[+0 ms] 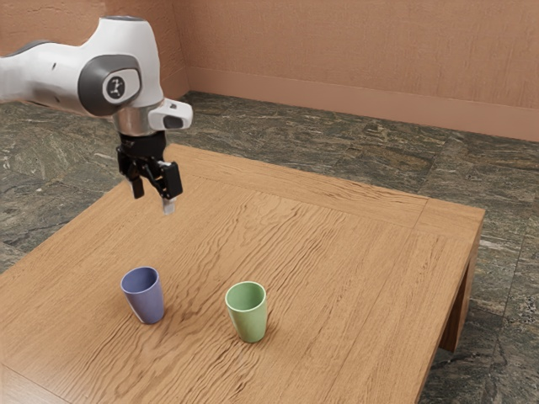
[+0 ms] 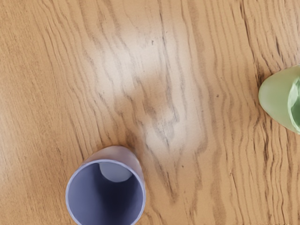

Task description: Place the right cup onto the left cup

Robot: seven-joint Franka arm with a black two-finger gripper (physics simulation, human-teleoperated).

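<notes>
Here's the black two-finger gripper [image 1: 157,192], up in the air above the wooden table [image 1: 354,252], jaws apart and nothing between them. Both cups stand upright on the wood, mouths up: the tapered green cup [image 1: 247,313] towards the exterior view's right, the tapered blue-violet cup [image 1: 144,296] towards its left, bare wood between them.

First danger, picking the wrong one! I take green as the right cup, the one to lift, but "right" depends on where you stand, and a misreading sends the gripper to blue. Then the approach: green is partly cut off at the wrist view's edge, so the hand looks off-centre for it and wants shifting across before it drops. Come down crooked and a finger catches the rim, and over goes the cup. Grip it too high, where the wall flares, and it could slip or tilt as it rises.

And the carry! Travel too low and green's base clips the blue rim, shoving the target sideways. The mouth looks only modestly wider than the base, so a slightly off-centre drop could leave green perched askew on the rim. Let go before it settles, and it may topple, perhaps taking blue with it.
</notes>
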